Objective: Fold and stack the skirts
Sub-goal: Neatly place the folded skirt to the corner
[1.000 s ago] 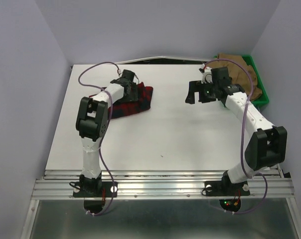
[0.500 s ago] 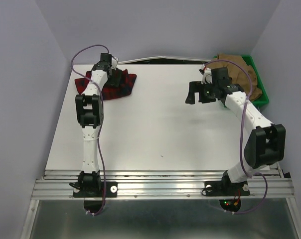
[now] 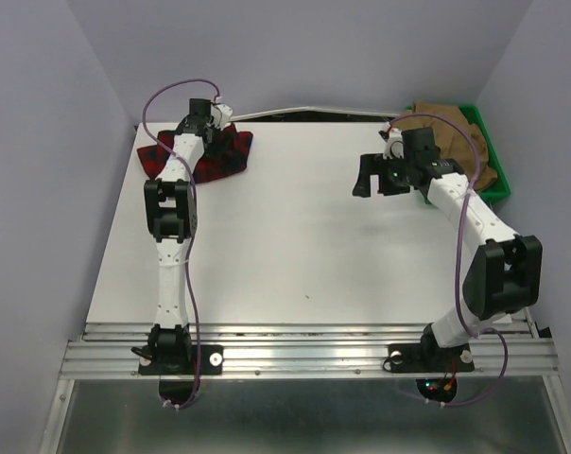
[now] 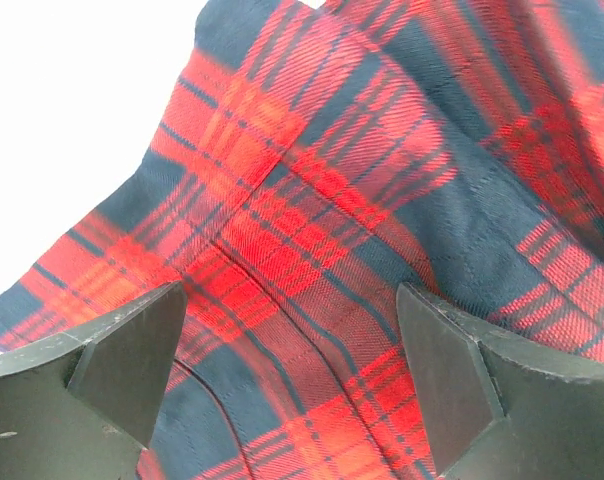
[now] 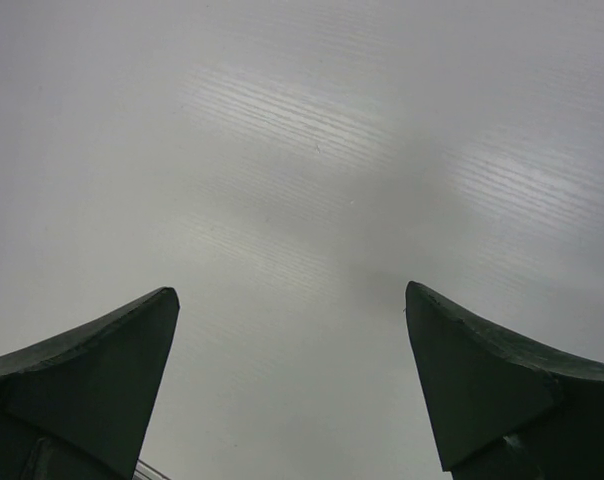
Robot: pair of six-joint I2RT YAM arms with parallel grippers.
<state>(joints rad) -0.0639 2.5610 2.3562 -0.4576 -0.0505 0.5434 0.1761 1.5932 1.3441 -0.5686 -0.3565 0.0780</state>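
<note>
The red and navy plaid skirt [image 3: 224, 156] lies bunched at the table's far left corner. It fills the left wrist view [image 4: 322, 170] with creased folds. My left gripper [image 3: 208, 130] hovers right over it, its jaws wide apart [image 4: 290, 330] with cloth lying below them, not pinched. The tan-brown skirt [image 3: 451, 132] lies heaped in the green tray [image 3: 492, 156] at the far right. My right gripper [image 3: 366, 177] is open and empty over bare table left of the tray, and its wrist view [image 5: 292, 300] shows only the white tabletop.
The back wall and left wall stand close to the plaid skirt. A purple cable loops over each arm. The white table [image 3: 304, 246] stretches between the two arms, with the metal rail at the near edge.
The left arm has swung from mid-table to the far left corner, and the plaid skirt has moved there with it. The right arm has not moved.
</note>
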